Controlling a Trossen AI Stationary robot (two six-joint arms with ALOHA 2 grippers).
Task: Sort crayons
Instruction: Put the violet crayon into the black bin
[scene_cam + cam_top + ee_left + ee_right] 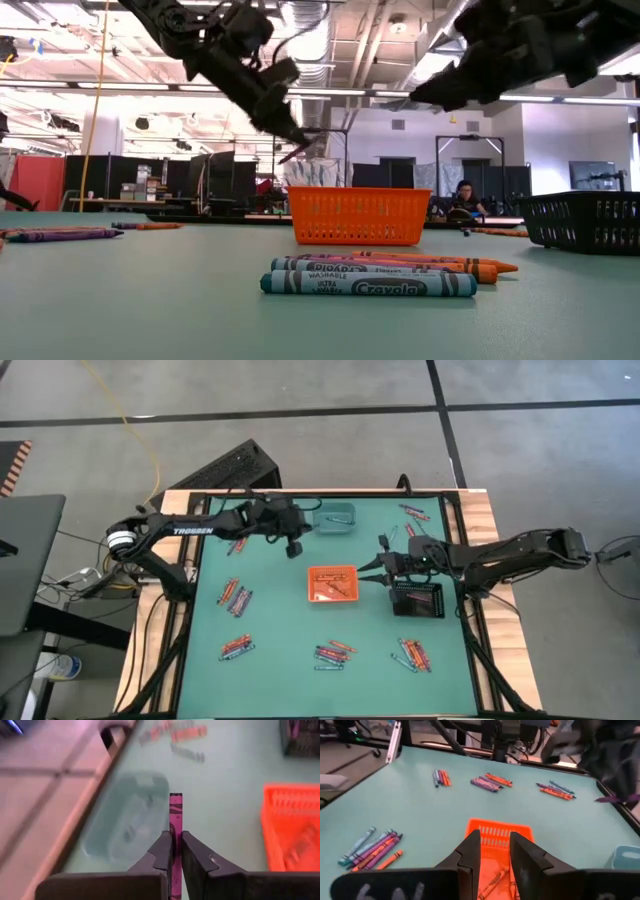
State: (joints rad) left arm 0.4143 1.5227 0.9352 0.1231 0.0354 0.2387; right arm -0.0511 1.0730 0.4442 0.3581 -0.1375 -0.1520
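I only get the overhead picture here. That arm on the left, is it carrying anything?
Observer: Yes. The left gripper is shut on a purple-pink crayon.
Operator: Where is it headed?
Observer: I can't say; its wrist camera shows it above the teal tray.
Operator: And the other arm?
Observer: The right gripper is open and empty, over the orange tray.
Operator: Anything in that tray?
Observer: Orange crayons lie inside.
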